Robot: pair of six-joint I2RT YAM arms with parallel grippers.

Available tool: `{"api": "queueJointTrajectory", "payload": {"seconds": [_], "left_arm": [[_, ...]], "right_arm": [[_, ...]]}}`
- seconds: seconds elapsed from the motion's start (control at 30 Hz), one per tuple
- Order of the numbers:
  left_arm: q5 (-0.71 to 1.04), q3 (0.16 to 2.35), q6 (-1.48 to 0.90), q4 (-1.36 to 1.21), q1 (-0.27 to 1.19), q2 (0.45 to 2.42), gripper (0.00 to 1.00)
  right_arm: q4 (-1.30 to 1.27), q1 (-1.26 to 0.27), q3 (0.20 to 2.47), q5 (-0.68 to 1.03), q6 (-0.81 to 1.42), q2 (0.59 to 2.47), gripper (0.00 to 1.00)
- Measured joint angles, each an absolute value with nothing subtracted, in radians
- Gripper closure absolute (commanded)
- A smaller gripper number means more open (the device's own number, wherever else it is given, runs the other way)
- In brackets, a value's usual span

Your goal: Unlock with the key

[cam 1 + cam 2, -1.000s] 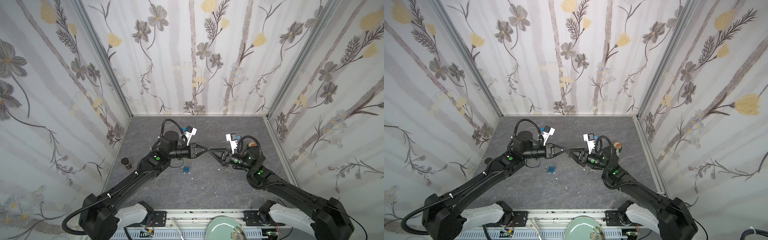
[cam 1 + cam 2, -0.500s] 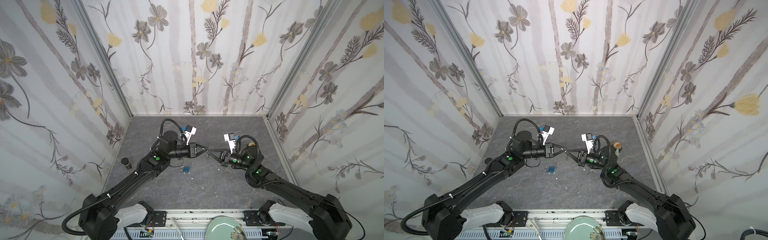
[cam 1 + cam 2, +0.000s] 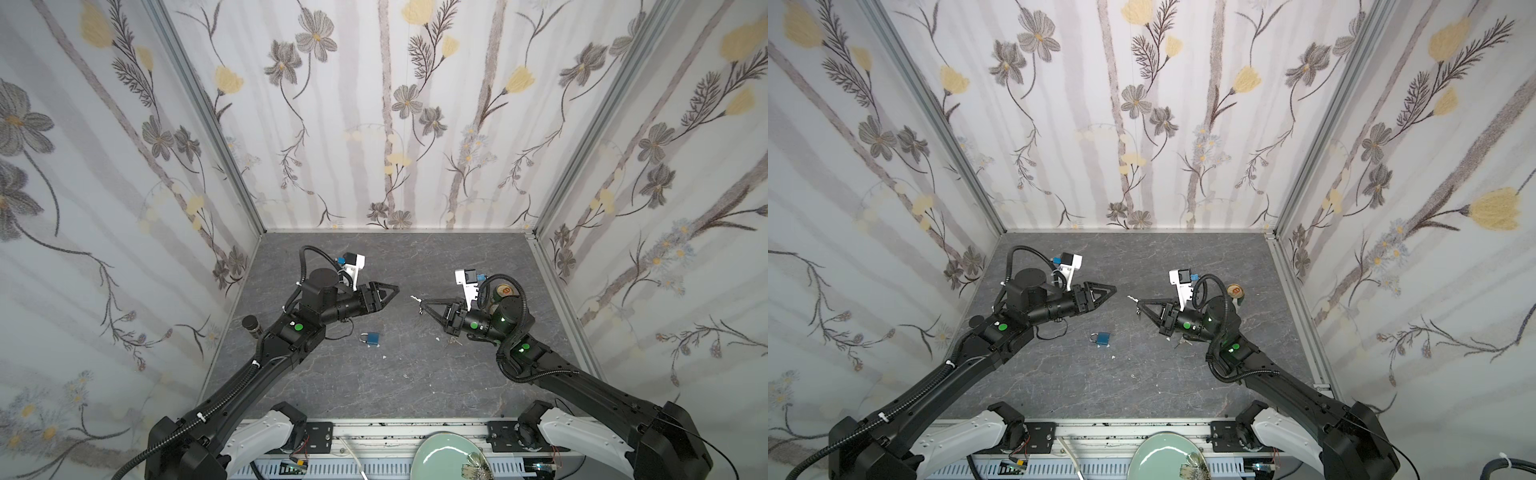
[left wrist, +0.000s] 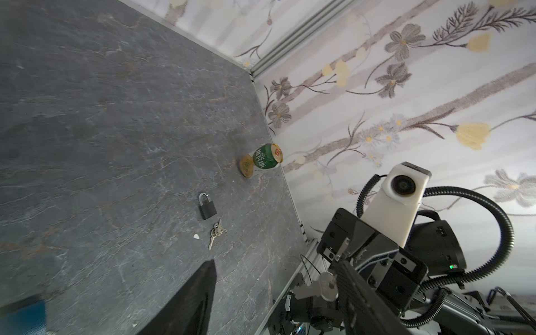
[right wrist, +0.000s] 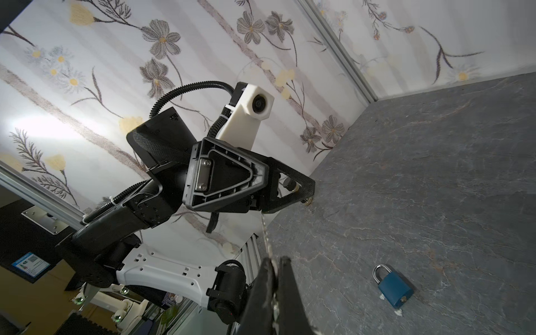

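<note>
A small silver key (image 3: pixel 414 298) (image 3: pixel 1132 298) is pinched by its head in my right gripper (image 3: pixel 420 301) (image 3: pixel 1138 302), which is shut on it above the middle of the floor. Its blade points toward my left gripper (image 3: pixel 394 291) (image 3: pixel 1113 289). That gripper is open and empty, a short gap from the key tip. The key (image 4: pixel 319 288) shows in the left wrist view, and its blade (image 5: pixel 268 240) in the right wrist view. A blue padlock (image 3: pixel 372 338) (image 3: pixel 1102 338) (image 5: pixel 394 288) lies flat on the floor below the left gripper. A black padlock (image 4: pixel 207 206) lies under the right arm.
A bunch of keys (image 3: pixel 453 341) (image 4: pixel 216 232) lies beside the black padlock. A green can (image 3: pixel 505 291) (image 4: pixel 265 156) stands near the right wall. A black cylinder (image 3: pixel 250 323) stands by the left wall. Flowered walls close off three sides.
The two grippers met tip to tip at the key. The right one shut on it, the left one opened and drew back to the left, and the key stayed with the right gripper.
</note>
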State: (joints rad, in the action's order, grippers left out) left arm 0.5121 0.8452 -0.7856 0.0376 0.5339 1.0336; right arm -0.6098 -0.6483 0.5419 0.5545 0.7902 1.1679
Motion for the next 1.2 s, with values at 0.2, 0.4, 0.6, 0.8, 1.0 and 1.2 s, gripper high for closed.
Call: {"api": "queueJointTrajectory", "payload": {"seconds": [0.2, 0.4, 0.6, 0.8, 1.0, 1.2], "left_arm": [[0.358, 0.815, -0.812, 0.224, 0.525, 1.013, 0.3], [0.252, 0.742, -0.881, 0.361, 0.524, 1.069, 0.3], [0.229, 0.687, -0.933, 0.378, 0.524, 1.164, 0.3], [0.224, 0.688, -0.959, 0.369, 0.533, 1.261, 0.3], [0.22, 0.703, -0.971, 0.347, 0.546, 1.352, 0.3], [0.22, 0.724, -0.976, 0.332, 0.558, 1.411, 0.31]], "right_arm": [[-0.522, -0.641, 0.525, 0.438, 0.756, 1.126, 1.0], [-0.453, -0.64, 0.499, 0.351, 0.732, 1.108, 1.0], [-0.446, -0.64, 0.463, 0.309, 0.742, 1.113, 1.0], [-0.447, -0.64, 0.45, 0.299, 0.751, 1.141, 1.0], [-0.454, -0.64, 0.45, 0.3, 0.759, 1.168, 1.0], [-0.461, -0.64, 0.439, 0.299, 0.767, 1.173, 1.0]]}}
